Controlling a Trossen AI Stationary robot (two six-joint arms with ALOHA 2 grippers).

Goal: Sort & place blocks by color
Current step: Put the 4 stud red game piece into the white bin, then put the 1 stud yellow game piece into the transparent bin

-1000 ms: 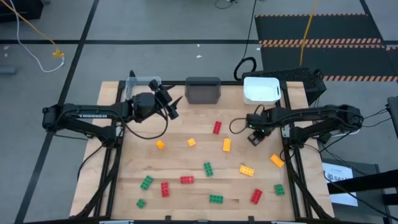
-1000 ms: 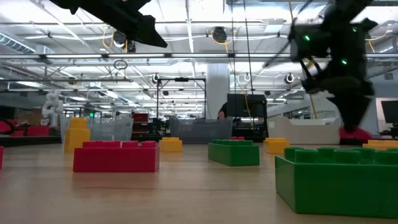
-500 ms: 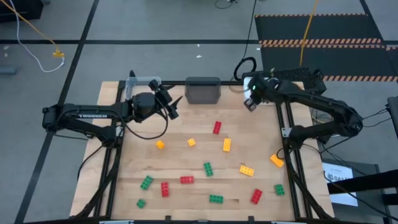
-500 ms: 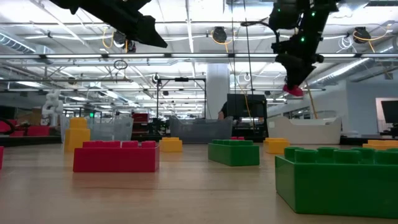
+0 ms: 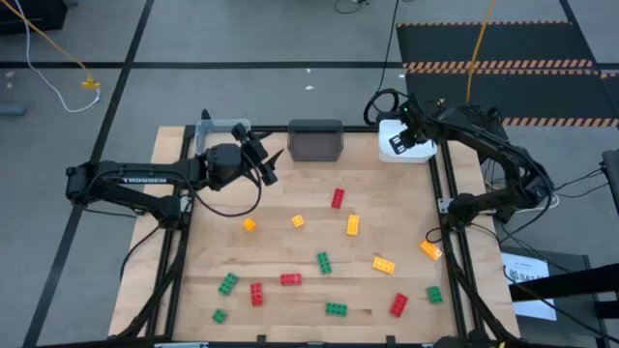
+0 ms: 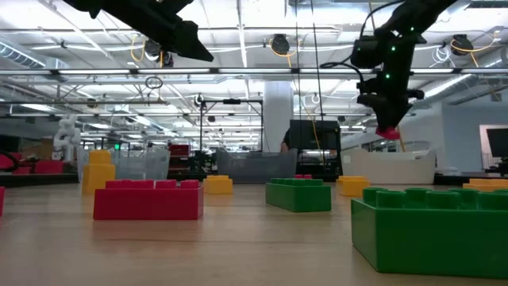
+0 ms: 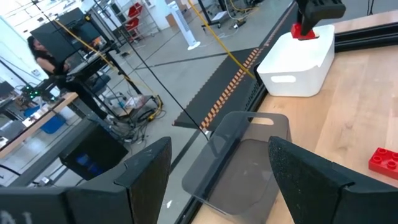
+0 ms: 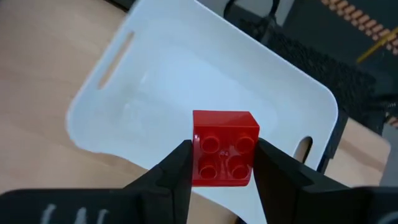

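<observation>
Overhead, right hand (clenched on a red block) above the white bin.

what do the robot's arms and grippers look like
Both arms are dark, nearly black, built of slim jointed segments. The left arm carries white "TROSSEN" lettering along one link and a black cable looping below its wrist. The right arm also trails black cabling and shows small green lights in the low view. The left gripper has two broad, flat, matte dark fingers; the right gripper likewise.
</observation>
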